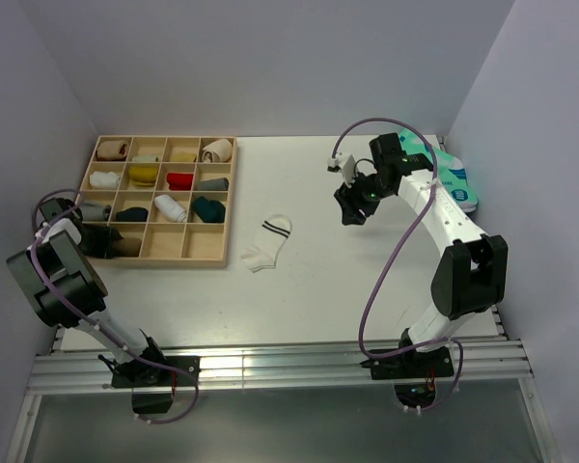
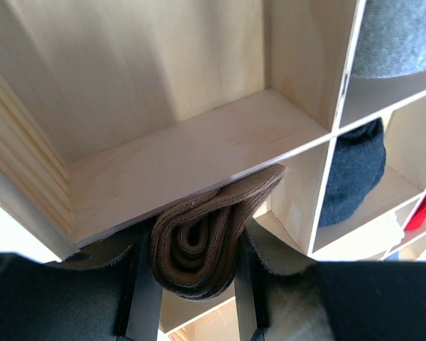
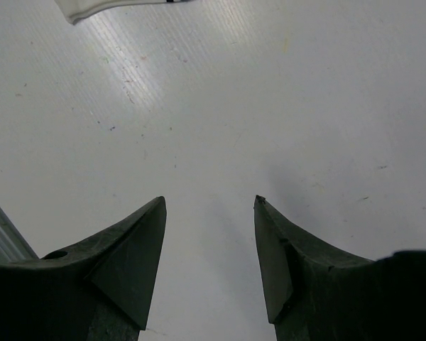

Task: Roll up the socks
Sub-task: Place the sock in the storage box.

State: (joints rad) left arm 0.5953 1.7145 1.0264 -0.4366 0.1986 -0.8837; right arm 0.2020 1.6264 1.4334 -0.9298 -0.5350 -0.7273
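Left jaws clamp the springy brown roll (image 2: pixel 199 241) across its coils; right jaws gape; we would pinch the limp white sock (image 1: pixel 269 241) at its toe.

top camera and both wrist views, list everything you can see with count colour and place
table: 1, white, under everything
wooden tray: 1, light wood, grid of compartments, far left of the table
rolled socks: about a dozen, mixed (yellow, red, white, grey, dark teal, tan), one per compartment in the tray's three far rows
brown rolled sock: 1, brown, at the tray's near-left compartment, between the left fingers
white sock: 1, white with dark cuff stripes, flat on the table, right of the tray
teal bag or cloth: 1, teal with white marks, far right corner behind the right arm
left gripper: 1, black, shut on the brown rolled sock
right gripper: 1, black, open over bare table
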